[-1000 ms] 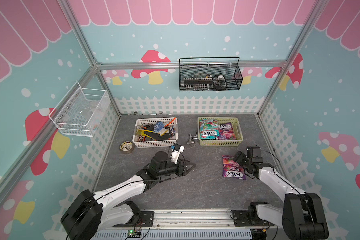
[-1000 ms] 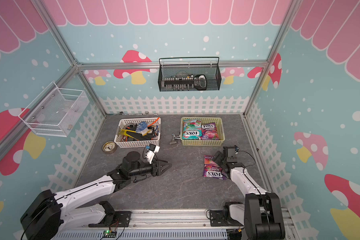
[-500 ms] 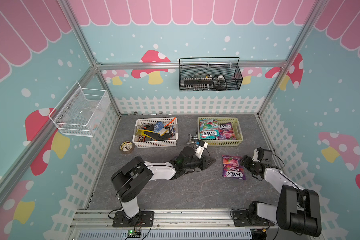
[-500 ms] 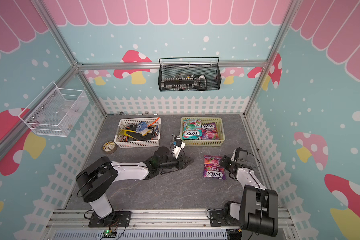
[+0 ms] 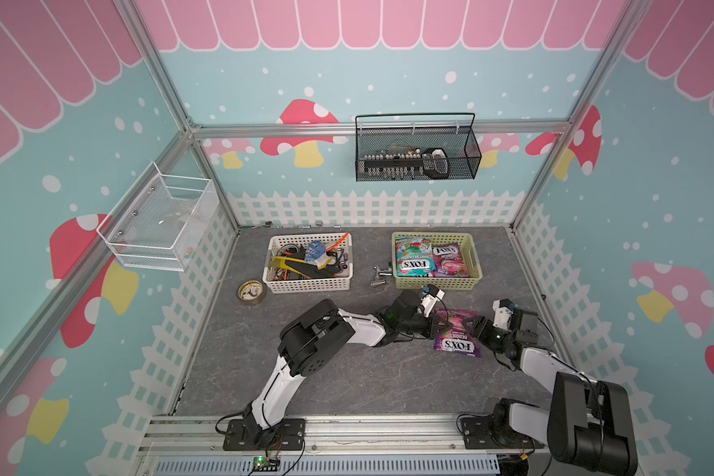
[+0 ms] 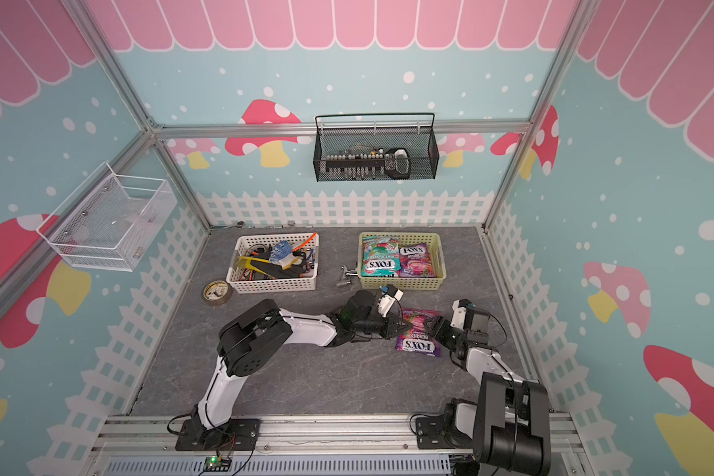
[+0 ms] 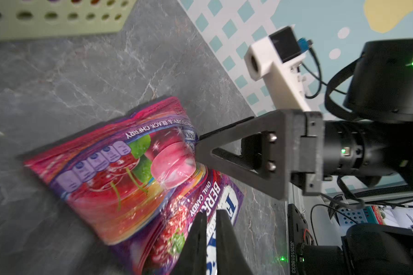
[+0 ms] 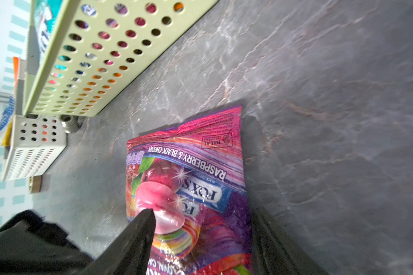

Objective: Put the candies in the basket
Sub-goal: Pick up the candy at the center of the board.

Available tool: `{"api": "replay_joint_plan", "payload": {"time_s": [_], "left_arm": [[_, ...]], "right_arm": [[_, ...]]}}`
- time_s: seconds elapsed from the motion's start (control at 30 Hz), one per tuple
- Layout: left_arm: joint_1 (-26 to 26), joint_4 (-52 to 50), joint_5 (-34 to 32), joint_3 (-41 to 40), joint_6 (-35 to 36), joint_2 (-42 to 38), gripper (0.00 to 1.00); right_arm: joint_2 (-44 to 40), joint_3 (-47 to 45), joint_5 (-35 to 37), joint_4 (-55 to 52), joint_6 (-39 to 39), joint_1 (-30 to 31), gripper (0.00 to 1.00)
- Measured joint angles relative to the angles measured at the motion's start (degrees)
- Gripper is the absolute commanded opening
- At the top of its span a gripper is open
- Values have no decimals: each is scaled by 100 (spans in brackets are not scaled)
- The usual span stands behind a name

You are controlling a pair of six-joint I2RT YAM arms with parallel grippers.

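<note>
One candy bag lies on the grey surface (image 5: 347, 371), toward its right side and near the basket's front wall. The purple bag (image 5: 457, 346) lies flat with its FOX'S logo up. Its pink far end is toward the basket.

Left gripper (image 7: 211, 214): the fingers (image 7: 196, 238) are closed to a narrow slit, tips down at the purple bag's logo. No film is pinched between them.

Right gripper (image 8: 203, 214): the fingers (image 8: 138, 238) are spread wide and straddle the bag from the opposite side. One tip sits over the bag's candy picture, and the other stands just beside the bag's edge. The fingers are not closed on the bag.

Beyond the bag, the yellow-green basket (image 5: 437, 283) stands upright on the surface. A teal bag (image 5: 414, 257) and a second purple bag (image 5: 450, 259) lie side by side on top inside it.

A small metal fitting (image 5: 379, 274) lies just beside the basket's left wall. Further left are a white basket (image 5: 308, 284) of mixed tools and a tape roll (image 5: 251, 291). A black wire basket (image 5: 417, 152) hangs on the back wall.
</note>
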Motion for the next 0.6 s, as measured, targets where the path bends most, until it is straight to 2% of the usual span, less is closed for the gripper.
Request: {"api": "replay_joint_plan", "payload": {"time_s": [0.13,0.27,0.47,0.6], "left_arm": [[-2,-317,138,186,24,319,7],[-2,-391,105,142,146,269,6],[2,-348,-79,-343,243,-42,6],[17,-328,-120,-455,264,-68,7]], "right_arm": [[4,-61,-269,44,-33,0,68],[72,-68,-339,83,-122,0,67],[57,-151,-428,166,-201,0,62],[-85,-317,-579,197,-199,-4,54]]}}
